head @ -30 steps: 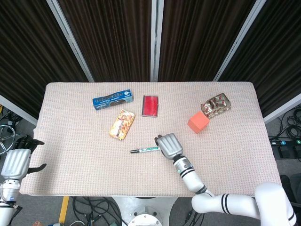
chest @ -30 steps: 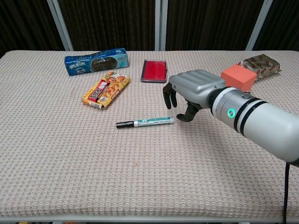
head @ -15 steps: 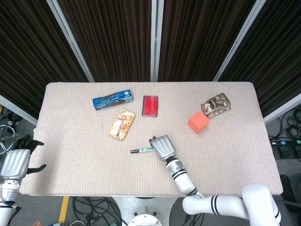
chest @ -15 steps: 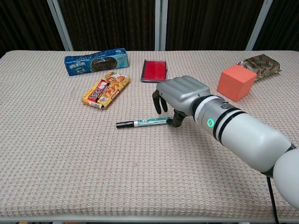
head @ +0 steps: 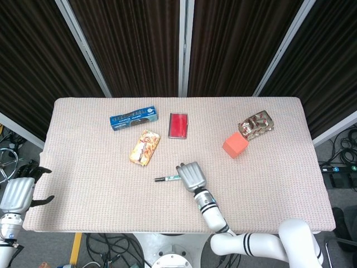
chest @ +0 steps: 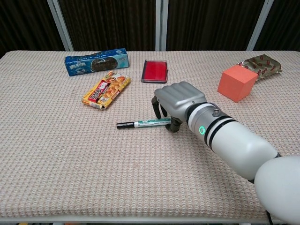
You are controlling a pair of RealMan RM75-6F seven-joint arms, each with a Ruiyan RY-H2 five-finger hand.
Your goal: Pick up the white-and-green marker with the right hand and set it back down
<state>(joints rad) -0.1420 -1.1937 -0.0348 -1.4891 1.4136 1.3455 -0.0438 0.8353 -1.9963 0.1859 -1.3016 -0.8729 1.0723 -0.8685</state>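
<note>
Dark curtains back the woven tabletop (chest: 56,154), where the white-and-green marker (chest: 143,123) lies flat and unlifted, its right end under the curled fingers of the right hand (chest: 177,101); grasp unconfirmed, lift and set-down remain.

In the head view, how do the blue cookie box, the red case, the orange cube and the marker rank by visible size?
1. blue cookie box
2. red case
3. orange cube, close to the case, so unsure
4. marker, thin and partly hidden under the right hand
</note>
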